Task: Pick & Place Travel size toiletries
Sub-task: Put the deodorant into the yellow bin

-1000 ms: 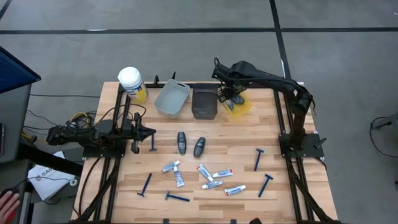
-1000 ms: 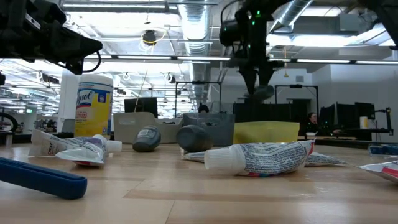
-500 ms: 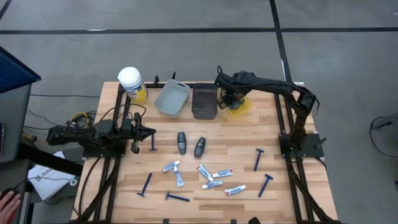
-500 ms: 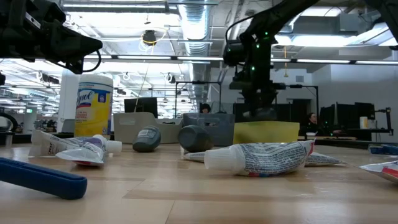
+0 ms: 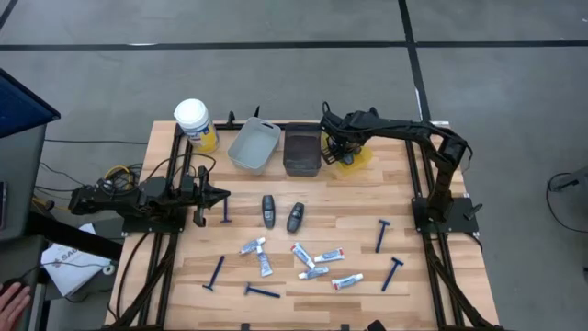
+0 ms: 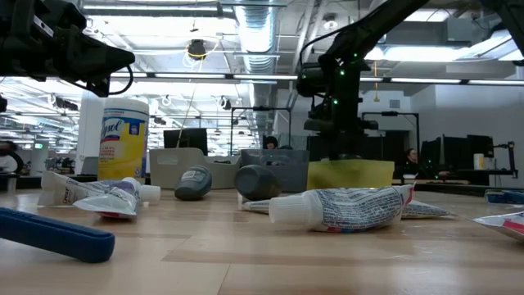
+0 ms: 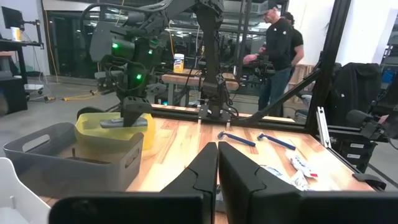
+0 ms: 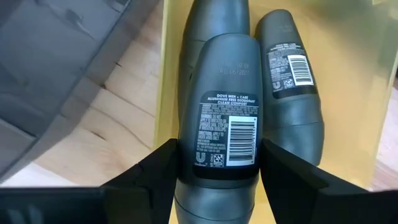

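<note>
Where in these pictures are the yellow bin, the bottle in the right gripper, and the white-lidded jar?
yellow bin [image 7: 90,126]: left wrist view, on its near wall.
bottle in the right gripper [image 8: 227,112]: right wrist view, on its back label.
white-lidded jar [image 5: 192,114]: high view, on its lid.

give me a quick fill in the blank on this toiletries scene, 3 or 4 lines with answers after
1. The right gripper holds a dark grey mini bottle over the ____ bin.
2. The left gripper has its jaws ____.
3. In the high view, ____ dark grey bottles lie on the table.
4. The white-lidded jar stands beside the ____ arm.

Missing words: yellow; shut; two; left
</note>
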`<state>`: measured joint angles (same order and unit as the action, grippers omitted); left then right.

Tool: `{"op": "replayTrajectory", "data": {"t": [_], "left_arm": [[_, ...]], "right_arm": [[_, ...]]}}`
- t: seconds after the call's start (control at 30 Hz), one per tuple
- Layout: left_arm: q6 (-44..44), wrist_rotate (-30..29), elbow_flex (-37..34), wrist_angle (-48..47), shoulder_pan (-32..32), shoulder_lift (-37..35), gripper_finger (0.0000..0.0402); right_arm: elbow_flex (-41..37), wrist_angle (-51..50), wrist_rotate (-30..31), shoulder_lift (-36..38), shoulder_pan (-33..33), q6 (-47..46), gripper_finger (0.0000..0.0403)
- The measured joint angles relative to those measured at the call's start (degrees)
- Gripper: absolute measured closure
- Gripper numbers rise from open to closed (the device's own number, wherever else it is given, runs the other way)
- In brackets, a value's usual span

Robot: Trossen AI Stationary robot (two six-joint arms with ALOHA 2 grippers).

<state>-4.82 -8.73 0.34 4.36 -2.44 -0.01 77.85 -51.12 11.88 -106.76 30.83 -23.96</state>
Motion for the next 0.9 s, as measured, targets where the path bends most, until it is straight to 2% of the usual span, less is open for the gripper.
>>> {"op": "replayTrajectory", "data": {"t": [0.63, 0.9], "left_arm": [[0.0, 0.0, 0.0, 0.0, 0.0, 0.0, 0.0392], [0.0, 0.0, 0.0, 0.1, 0.0, 0.0, 0.0392]], "right_arm": [[0.2, -0.5, 0.0, 0.0, 0.1, 0.6, 0.0174], [8.9, -10.4, 0.0, 0.0, -1.6, -0.1, 0.0173]]}}
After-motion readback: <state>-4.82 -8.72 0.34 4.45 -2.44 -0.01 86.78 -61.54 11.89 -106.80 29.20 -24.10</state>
